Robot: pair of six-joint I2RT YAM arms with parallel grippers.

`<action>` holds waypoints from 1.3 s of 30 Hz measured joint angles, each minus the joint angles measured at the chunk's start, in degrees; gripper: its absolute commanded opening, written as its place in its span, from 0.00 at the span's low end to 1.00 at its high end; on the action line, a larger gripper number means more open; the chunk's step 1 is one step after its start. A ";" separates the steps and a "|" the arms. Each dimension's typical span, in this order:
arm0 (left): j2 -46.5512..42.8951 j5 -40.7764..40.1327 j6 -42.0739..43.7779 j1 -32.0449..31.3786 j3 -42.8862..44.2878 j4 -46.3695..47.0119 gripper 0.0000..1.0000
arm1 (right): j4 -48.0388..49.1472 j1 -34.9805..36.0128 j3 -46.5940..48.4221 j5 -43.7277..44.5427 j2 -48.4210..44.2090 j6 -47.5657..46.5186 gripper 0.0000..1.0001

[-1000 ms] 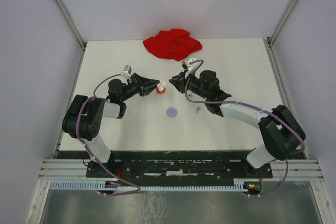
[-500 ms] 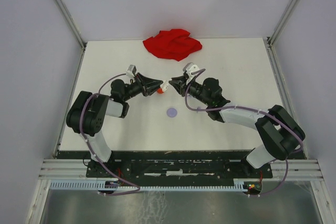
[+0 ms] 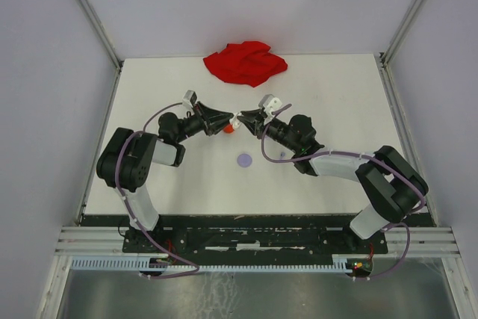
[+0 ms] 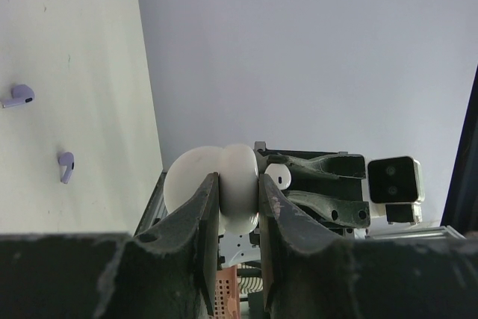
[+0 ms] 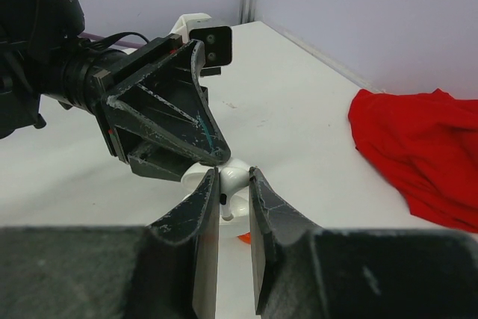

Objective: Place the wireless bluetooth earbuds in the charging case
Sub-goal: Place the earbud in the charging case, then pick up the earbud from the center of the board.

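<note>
My left gripper (image 3: pixel 222 120) is shut on the white charging case (image 4: pixel 237 188), held off the table with its lid open. My right gripper (image 3: pixel 244 119) is shut on a white earbud (image 5: pixel 233 178), stem pointing down, right at the case's open side (image 5: pixel 196 175). In the left wrist view the white earbud (image 4: pixel 278 175) shows just beside the case, between the right gripper's fingers (image 4: pixel 314 203). Two lavender earbuds (image 4: pixel 18 95) (image 4: pixel 66 166) lie on the table. A small red piece (image 3: pixel 228 129) lies under the two grippers; it also shows in the right wrist view (image 5: pixel 245 238).
A crumpled red cloth (image 3: pixel 245 62) lies at the back of the white table (image 3: pixel 336 95). A lavender round disc (image 3: pixel 244 160) lies in front of the grippers. Grey walls close in the left, right and back sides.
Both grippers have moved toward each other. The right gripper has brought the white earbud up against the case held in the left gripper.
</note>
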 measured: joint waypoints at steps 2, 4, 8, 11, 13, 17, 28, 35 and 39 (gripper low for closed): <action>0.02 0.11 -0.44 0.00 0.17 0.39 0.03 | 0.26 0.00 0.00 -0.17 0.00 -0.33 0.07; 0.02 0.20 -0.66 -0.07 0.28 0.90 0.03 | 0.42 0.00 0.00 -0.22 0.15 -0.39 0.07; 0.26 0.35 -1.51 -0.33 0.46 1.53 0.03 | 0.55 0.00 0.00 -0.37 0.81 -0.63 0.06; 0.83 0.39 -1.77 -0.37 0.46 2.34 0.03 | 0.57 0.00 0.00 -0.39 1.14 -0.79 0.06; 0.94 0.39 -1.90 -0.37 0.46 2.51 0.03 | 0.57 0.00 0.00 -0.39 1.25 -0.81 0.06; 0.94 0.37 -2.43 -0.37 0.48 3.17 0.03 | 0.57 0.00 0.00 -0.61 1.55 -0.83 0.06; 0.94 0.39 -4.61 -0.37 0.68 4.48 0.03 | 1.05 0.00 -0.50 -0.31 1.57 -0.13 0.60; 1.84 0.35 -4.61 -0.37 0.68 5.22 0.03 | 5.79 0.00 -4.11 3.78 -0.76 2.73 0.69; 1.90 0.22 -4.63 -0.37 0.68 5.60 0.03 | 5.90 -0.04 -6.03 8.48 -5.84 3.89 0.72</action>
